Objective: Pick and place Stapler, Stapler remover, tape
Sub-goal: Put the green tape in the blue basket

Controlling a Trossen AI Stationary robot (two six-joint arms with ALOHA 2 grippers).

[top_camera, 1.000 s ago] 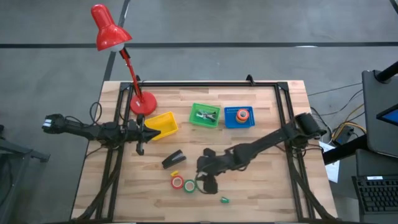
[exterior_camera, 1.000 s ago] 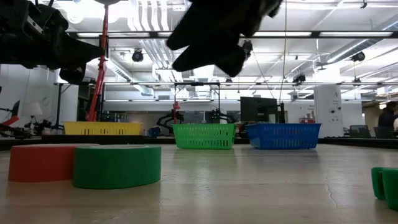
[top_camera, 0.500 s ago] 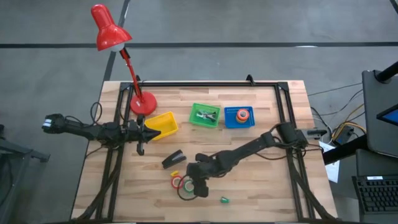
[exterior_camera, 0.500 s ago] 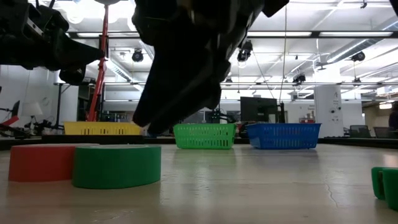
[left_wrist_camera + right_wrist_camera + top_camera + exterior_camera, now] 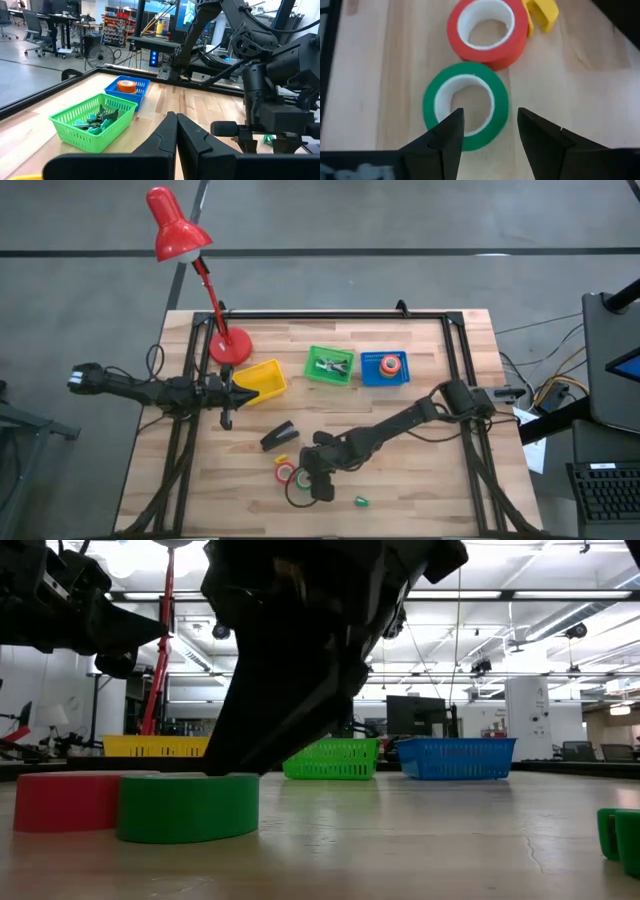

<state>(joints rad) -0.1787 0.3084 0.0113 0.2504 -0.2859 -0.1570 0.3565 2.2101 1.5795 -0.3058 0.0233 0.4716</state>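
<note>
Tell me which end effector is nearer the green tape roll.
Right. The right end effector hangs open directly over the green tape roll, both fingers still above the ring. The left end effector waits shut by the yellow basket, far off.

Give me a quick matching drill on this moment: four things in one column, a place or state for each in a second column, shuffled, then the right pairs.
Things:
1. round green tape roll
2. round orange tape roll
3. small black wedge-shaped stapler
4. left gripper

Places or states:
A. lying in the blue plastic basket
B. fingers shut, near the yellow basket
C. on the wooden table beside the red tape roll, right gripper open over it
D. lying loose on the wood, no gripper on it

Pairs: 1-C, 2-A, 3-D, 4-B
</note>
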